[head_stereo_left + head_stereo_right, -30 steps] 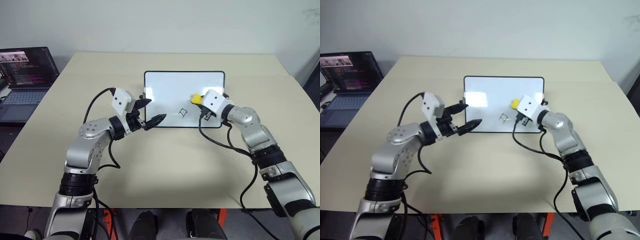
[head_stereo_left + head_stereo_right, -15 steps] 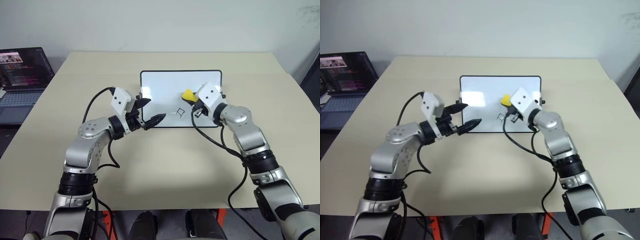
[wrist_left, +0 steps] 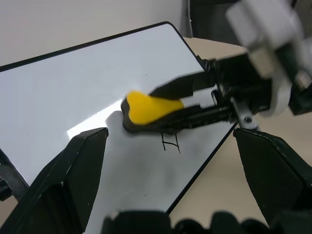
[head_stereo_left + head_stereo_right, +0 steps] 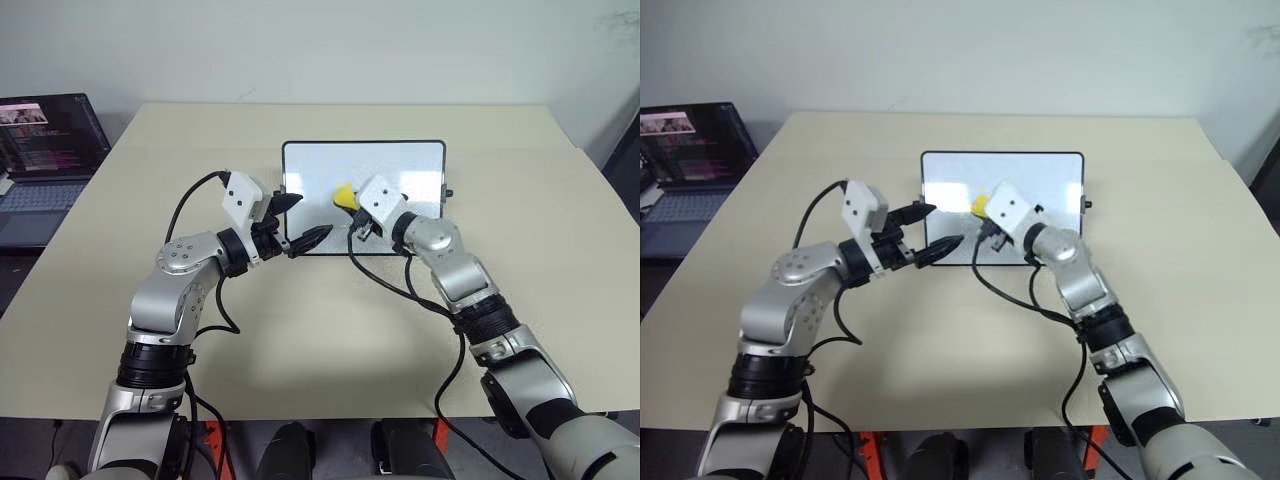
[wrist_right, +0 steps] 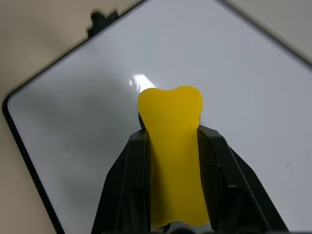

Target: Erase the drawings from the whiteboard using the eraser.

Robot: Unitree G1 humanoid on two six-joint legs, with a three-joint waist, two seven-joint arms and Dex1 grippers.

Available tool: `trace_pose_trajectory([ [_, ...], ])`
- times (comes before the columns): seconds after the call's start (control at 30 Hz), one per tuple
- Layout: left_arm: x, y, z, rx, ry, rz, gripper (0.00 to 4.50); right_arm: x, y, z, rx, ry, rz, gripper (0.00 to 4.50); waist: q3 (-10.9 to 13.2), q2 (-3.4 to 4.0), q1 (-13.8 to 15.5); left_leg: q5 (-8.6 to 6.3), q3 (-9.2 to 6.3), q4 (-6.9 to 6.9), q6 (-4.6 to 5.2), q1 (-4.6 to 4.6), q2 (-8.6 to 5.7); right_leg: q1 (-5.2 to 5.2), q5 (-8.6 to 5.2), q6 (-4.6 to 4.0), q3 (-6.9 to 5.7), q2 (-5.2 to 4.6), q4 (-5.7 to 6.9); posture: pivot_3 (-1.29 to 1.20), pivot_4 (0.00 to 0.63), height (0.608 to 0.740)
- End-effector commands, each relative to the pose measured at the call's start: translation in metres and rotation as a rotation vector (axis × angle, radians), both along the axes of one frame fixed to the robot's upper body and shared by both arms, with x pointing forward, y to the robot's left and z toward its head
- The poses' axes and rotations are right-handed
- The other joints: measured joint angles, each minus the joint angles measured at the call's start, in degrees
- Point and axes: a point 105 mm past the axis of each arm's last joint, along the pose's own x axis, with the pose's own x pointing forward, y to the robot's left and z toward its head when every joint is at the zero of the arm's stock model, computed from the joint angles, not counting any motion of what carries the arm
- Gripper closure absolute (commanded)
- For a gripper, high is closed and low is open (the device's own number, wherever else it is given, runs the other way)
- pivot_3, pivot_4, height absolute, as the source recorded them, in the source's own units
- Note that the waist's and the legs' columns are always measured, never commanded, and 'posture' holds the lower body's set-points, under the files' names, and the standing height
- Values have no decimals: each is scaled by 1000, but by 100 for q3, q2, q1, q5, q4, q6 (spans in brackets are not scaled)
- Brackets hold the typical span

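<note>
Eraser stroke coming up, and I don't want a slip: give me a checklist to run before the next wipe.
1. Eraser clamped in the right pincer: ok.
2. Eraser against the whiteboard surface: it looks so in the left wrist view, ok.
3. Drawings gone: not ok, a small mark remains just below the eraser.
4. Left pincer steadying the board's left edge: open beside it, contact cannot tell.
5. Board flat on the table: no, but how upright it stands, cannot tell.
</note>
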Motion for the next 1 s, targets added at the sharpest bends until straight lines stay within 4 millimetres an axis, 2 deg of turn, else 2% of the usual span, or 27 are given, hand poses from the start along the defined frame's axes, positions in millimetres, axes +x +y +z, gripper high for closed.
trace_pose_trajectory([
  [0.03, -4, 0, 14, -5, -64, -2, 0, 6, -7, 19, -28, -90, -2, 3443, 0, 0, 0, 0, 1, 0, 0, 0, 0, 0, 0, 0, 1, 0, -1, 0, 150, 740],
  [0.17, -3, -1, 15, -11, -65, 0, 0, 11, -22, 13, -69, -88, -41, 3443, 0, 0, 4, 0, -1, 0, 0, 1, 0, 0, 0, 0, -1, 0, 1, 0, 150, 740],
  [0.57, -1, -2, 15, -17, -69, -6, 0, 12, -43, 11, -93, -84, -77, 3443, -1, -1, 15, 0, -1, 4, 0, 2, 0, 2, 0, 0, -1, -1, 7, 0, 150, 740],
  [0.73, 0, -2, 15, -18, -69, -6, 0, 8, -63, 3, -130, -66, -102, 3443, -2, -3, 38, 0, -3, 5, 0, 2, -2, 5, 0, 0, -3, -2, 5, 0, 150, 740],
  [0.83, 0, -2, 15, -17, -69, -5, 0, 5, -82, -2, -142, -50, -142, 3443, -2, -3, 39, 0, -3, 5, 1, 4, -2, 7, 0, 0, -3, -2, 5, 0, 150, 740],
  [1.0, 1, -2, 15, -15, -68, -8, 0, 2, -91, 5, -116, -48, -171, 3443, -2, -4, 32, 0, 0, 6, 1, 11, -2, 10, 0, 1, 0, -2, 12, 0, 150, 740],
])
